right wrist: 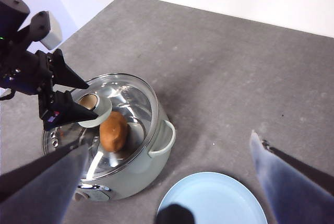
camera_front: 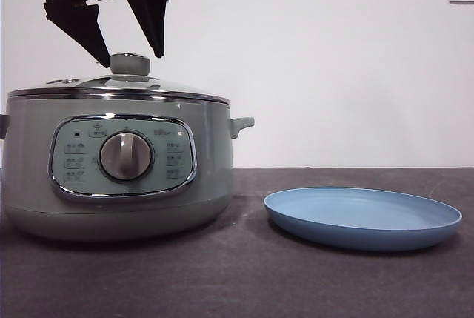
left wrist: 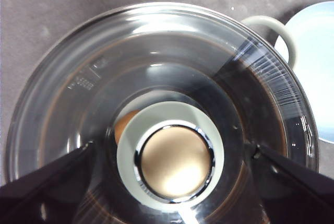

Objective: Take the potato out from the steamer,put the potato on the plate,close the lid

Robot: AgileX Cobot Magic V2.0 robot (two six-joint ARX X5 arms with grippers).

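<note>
left gripper (camera_front: pixel 127 57) spread over lid (camera_front: pixel 118 88) knob

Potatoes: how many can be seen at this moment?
1. The potato lies inside the steamer, seen through the closed glass lid; none on the plate. Others could hide below.

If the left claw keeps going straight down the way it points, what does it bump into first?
Most likely the lid's knob. The left claw hangs open right above it, one jaw on each side. The glass lid sits shut on the steamer, with the potato underneath.
</note>
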